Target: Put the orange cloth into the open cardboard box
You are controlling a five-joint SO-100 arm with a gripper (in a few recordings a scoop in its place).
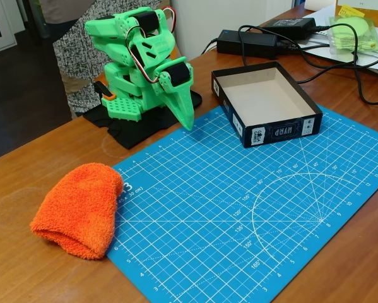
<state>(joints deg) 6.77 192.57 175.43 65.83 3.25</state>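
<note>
One wooden table [24, 189] carries everything in the fixed view. One blue cutting mat [252, 208] lies across its middle and right, its near edge running off the frame's bottom; most of the mat's gridded surface is bare. One green arm [138, 63] sits folded on a black base at the mat's far-left corner, its gripper [186, 117] pointing down just above the mat, fingers pressed together with no gap and holding nothing. One open cardboard box [264, 104] stands on the mat's far edge, right of the gripper, beige inside and empty. One orange cloth [80, 209] lies at the mat's left edge, mostly on bare wood, well apart from the box. Two black power adapters [247, 43] with cables rest near the table's far edge.
</note>
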